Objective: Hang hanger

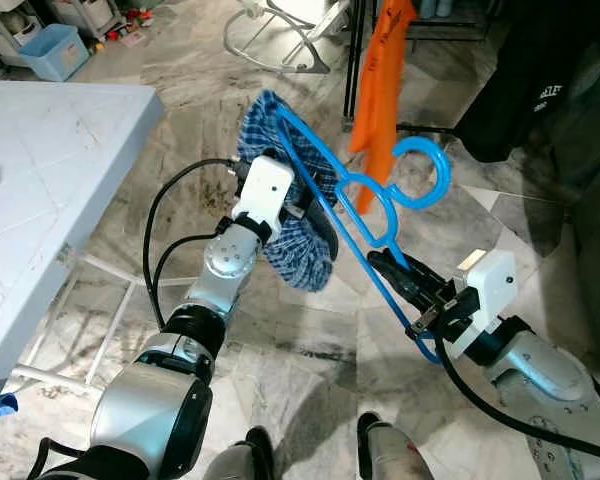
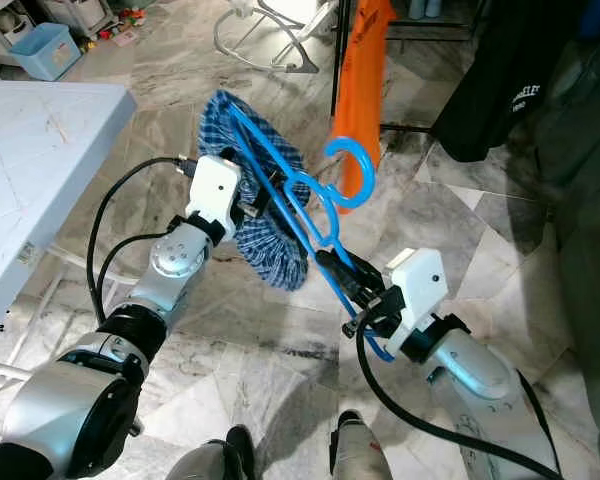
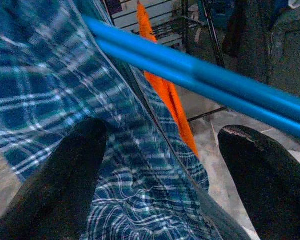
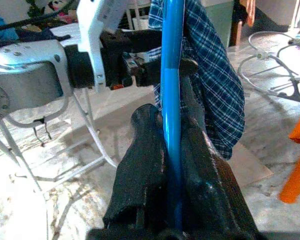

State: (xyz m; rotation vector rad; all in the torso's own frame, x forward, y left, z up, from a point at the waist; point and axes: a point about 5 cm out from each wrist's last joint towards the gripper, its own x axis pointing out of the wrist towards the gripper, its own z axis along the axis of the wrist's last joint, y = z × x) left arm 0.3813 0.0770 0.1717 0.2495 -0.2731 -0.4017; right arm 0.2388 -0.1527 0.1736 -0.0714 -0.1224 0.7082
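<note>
The right arm is carrying the blue plastic hanger (image 1: 365, 205) with its blue checked cloth (image 1: 280, 190).
The right end effector (image 1: 405, 285) is pinching the hanger's sloping shoulder tight; the left end effector (image 2: 265, 205) is sitting wide open around the cloth, so lifting slowly should help keep the hook level.

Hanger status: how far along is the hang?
Done: the plaid cloth is draped on the blue hanger, and the right gripper is shut on the hanger's sloping shoulder.
In hand: the hanger is held tilted in the air over the floor, with the left gripper open at the cloth.
Left: the hook is free, not yet on any rail.
</note>
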